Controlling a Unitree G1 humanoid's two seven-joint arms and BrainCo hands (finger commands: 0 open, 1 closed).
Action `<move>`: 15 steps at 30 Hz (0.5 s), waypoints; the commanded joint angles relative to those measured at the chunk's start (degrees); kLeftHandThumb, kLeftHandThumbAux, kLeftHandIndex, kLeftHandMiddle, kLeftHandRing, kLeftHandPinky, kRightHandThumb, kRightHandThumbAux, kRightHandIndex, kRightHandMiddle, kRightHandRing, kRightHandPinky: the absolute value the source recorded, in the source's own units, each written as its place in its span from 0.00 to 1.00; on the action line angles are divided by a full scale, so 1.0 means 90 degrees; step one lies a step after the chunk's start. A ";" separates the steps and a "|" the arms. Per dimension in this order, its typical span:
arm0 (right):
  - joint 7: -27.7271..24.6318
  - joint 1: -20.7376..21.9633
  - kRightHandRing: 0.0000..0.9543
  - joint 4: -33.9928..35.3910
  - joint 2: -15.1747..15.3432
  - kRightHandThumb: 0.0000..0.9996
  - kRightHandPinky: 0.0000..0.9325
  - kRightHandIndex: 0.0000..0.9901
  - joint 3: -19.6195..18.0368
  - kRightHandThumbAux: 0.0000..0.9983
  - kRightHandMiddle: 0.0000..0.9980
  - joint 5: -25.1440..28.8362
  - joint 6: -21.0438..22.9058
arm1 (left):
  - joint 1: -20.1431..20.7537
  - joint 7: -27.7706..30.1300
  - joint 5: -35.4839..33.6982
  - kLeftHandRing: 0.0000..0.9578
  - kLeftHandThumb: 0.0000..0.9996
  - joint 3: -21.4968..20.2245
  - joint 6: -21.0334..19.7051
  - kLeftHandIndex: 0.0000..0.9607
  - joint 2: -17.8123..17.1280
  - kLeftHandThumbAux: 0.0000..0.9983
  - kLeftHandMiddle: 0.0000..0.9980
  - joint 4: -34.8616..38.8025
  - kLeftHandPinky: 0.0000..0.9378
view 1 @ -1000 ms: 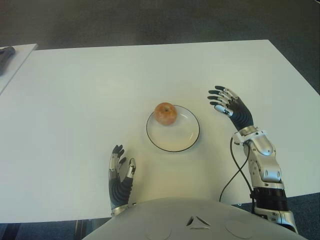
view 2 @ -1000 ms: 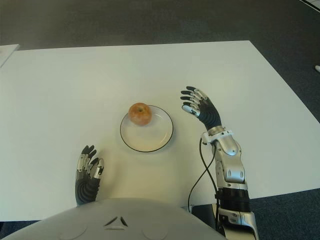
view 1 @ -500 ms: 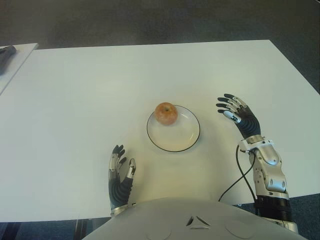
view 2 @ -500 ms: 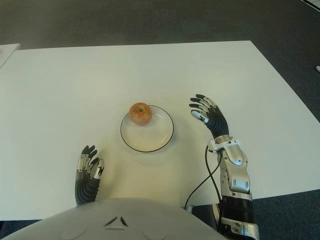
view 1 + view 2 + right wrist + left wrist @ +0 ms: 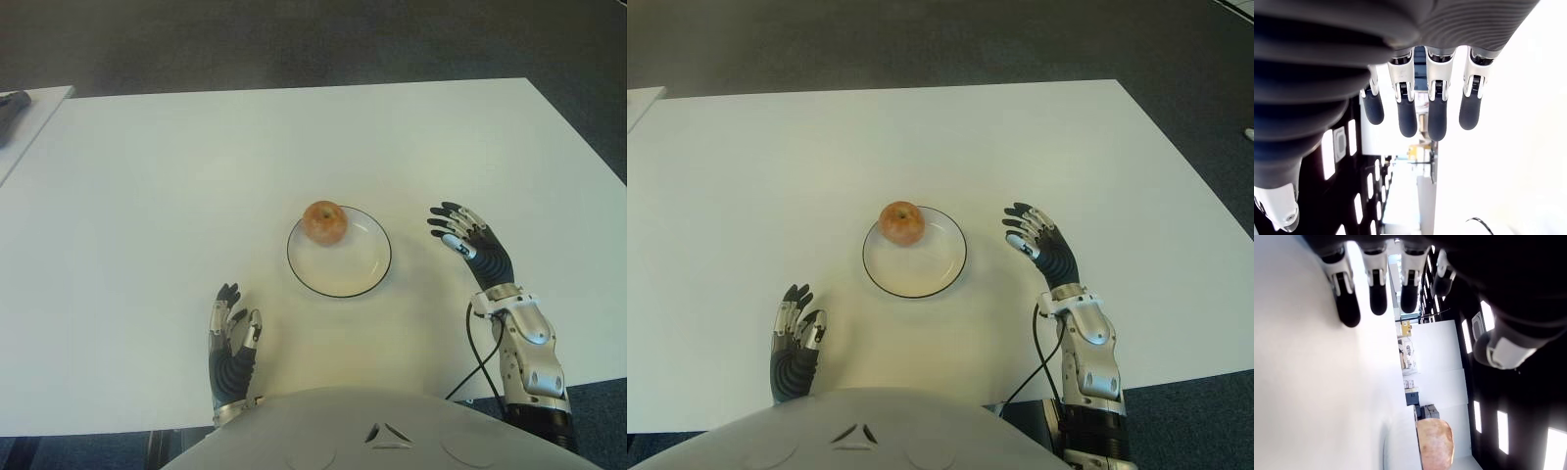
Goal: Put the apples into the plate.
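Right hand: black-and-silver robot right hand (image 5: 468, 240) shows to the right of the plate, apart from it, fingers (image 5: 1407, 112) spread and straight, holding nothing. Empty palm fits a hand that has no more work at the plate.
Left hand: black-and-silver robot left hand (image 5: 232, 348) shows near the table's front edge, left of and nearer than the plate, fingers (image 5: 1378, 289) extended, nothing in them; idle.
Apple: one round red-yellow apple (image 5: 324, 222) sits inside the plate, at its far-left rim, stem side up. Off-centre spot reads as where it settled against the raised lip.
Plate: white round plate with a thin dark rim (image 5: 364, 279), mid-table between the hands; the rest of its bowl is bare.
Table: white rectangular tabletop (image 5: 147, 186); no other apple is visible on it.
Judgement: task looks complete, as far as these views reach.
Risk: apple near the rim could roll out if the plate is bumped.
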State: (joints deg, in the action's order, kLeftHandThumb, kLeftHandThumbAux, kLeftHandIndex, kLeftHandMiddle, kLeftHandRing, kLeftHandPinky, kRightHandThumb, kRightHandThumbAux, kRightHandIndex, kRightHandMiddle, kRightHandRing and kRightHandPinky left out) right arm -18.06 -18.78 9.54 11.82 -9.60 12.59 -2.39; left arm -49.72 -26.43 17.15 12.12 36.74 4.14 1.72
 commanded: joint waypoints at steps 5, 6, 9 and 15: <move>0.0132 -0.0570 0.25 0.0161 -0.0295 0.37 0.28 0.16 0.0154 0.62 0.23 -0.0051 -0.0193 | 0.0072 -0.0025 0.0193 0.20 0.07 -0.0055 -0.0294 0.09 0.0173 0.45 0.18 0.0243 0.23; 0.0131 -0.0599 0.25 0.0156 -0.0307 0.37 0.28 0.16 0.0156 0.62 0.23 -0.0048 -0.0221 | 0.0071 -0.0022 0.0197 0.20 0.07 -0.0054 -0.0313 0.10 0.0171 0.45 0.18 0.0268 0.23; 0.0125 -0.0748 0.25 0.0120 -0.0330 0.38 0.28 0.16 0.0135 0.62 0.22 -0.0031 -0.0326 | 0.0043 0.0056 0.0139 0.21 0.07 -0.0050 -0.0379 0.10 0.0124 0.45 0.19 0.0375 0.23; 0.0086 -0.1212 0.24 -0.0015 -0.0386 0.40 0.28 0.15 0.0062 0.62 0.21 0.0002 -0.0674 | -0.0073 0.0224 -0.0062 0.19 0.05 -0.0086 -0.0355 0.11 -0.0046 0.43 0.18 0.0423 0.21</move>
State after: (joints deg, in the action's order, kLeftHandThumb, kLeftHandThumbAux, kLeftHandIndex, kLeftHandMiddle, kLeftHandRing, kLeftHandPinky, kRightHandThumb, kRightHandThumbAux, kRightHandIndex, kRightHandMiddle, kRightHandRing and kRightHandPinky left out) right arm -17.27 -27.49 10.42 9.13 -8.73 12.58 -7.02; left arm -49.68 -25.73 17.39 11.83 34.08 3.95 5.56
